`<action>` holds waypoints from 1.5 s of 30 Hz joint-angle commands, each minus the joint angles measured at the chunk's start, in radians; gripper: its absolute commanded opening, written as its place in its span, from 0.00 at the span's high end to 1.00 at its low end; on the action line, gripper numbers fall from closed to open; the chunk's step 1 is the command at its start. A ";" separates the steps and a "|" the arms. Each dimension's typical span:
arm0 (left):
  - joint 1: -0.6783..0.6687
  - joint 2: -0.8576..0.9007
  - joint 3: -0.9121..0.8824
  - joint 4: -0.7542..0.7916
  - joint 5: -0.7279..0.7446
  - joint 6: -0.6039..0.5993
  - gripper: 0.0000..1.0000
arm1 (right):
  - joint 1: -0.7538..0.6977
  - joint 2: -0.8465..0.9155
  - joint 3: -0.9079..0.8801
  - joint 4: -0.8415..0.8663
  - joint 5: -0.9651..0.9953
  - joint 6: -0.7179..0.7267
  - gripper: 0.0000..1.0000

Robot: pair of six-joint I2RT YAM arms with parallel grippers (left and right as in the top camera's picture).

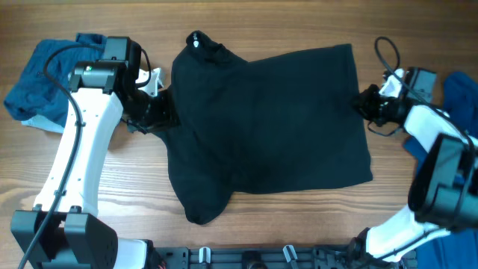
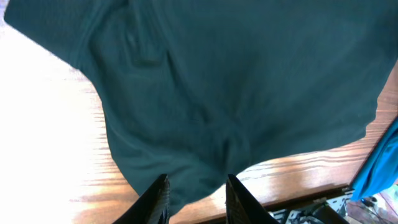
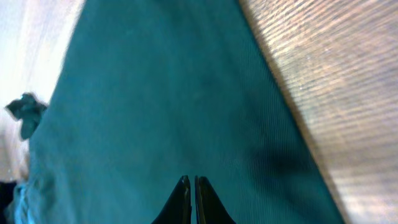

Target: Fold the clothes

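A dark garment (image 1: 265,127) lies spread on the wooden table, its collar (image 1: 200,41) at the back left. It looks teal in the left wrist view (image 2: 236,81) and the right wrist view (image 3: 161,112). My left gripper (image 1: 154,112) is at the garment's left edge. It is open, and its fingers (image 2: 196,199) hover well above the cloth. My right gripper (image 1: 367,104) is at the garment's right edge. Its fingers (image 3: 191,186) are shut, tips over flat cloth, with no fold visibly pinched.
A crumpled blue garment (image 1: 41,78) lies at the back left behind the left arm. More blue cloth (image 1: 463,101) lies at the right edge and also shows in the left wrist view (image 2: 380,165). A black rail (image 1: 246,258) runs along the table's front edge.
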 commanded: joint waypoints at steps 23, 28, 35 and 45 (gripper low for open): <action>0.000 -0.009 -0.002 0.005 -0.018 -0.002 0.31 | -0.103 0.142 0.109 -0.282 0.562 0.176 0.89; 0.000 -0.008 -0.045 0.029 -0.071 -0.032 0.31 | -0.108 0.064 0.201 -0.329 0.280 0.061 0.61; 0.000 -0.003 -0.307 0.315 -0.097 -0.164 0.38 | -0.107 -0.283 0.208 -0.410 0.236 0.091 0.53; 0.000 0.040 -0.550 0.753 -0.141 -0.324 0.43 | -0.003 -0.476 0.205 -0.546 0.213 0.060 0.52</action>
